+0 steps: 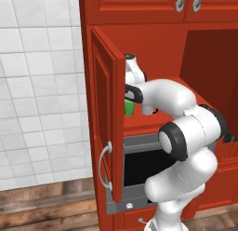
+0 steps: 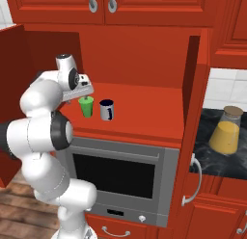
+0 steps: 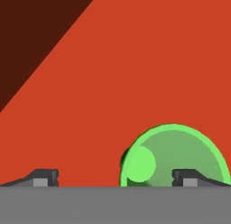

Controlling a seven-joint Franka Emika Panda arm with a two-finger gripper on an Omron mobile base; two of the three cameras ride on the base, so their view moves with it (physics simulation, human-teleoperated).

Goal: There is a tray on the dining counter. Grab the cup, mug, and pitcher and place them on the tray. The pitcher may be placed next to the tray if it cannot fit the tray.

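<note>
From the left, the arm reaches into the open red cabinet [image 1: 153, 44], where the green cup [image 1: 128, 107] peeks out past the door [image 1: 104, 123]

From the right, the cup [image 2: 87, 107] stands beside the mug [image 2: 106, 110] on the shelf [image 2: 140, 122], the gripper [image 2: 85, 94] just above it

Looking down the hand, the gripper [image 3: 115, 177] is spread wide, the cup [image 3: 173, 155] off-centre under one finger [image 3: 189, 177], so it likely needs shifting sideways before closing
</note>
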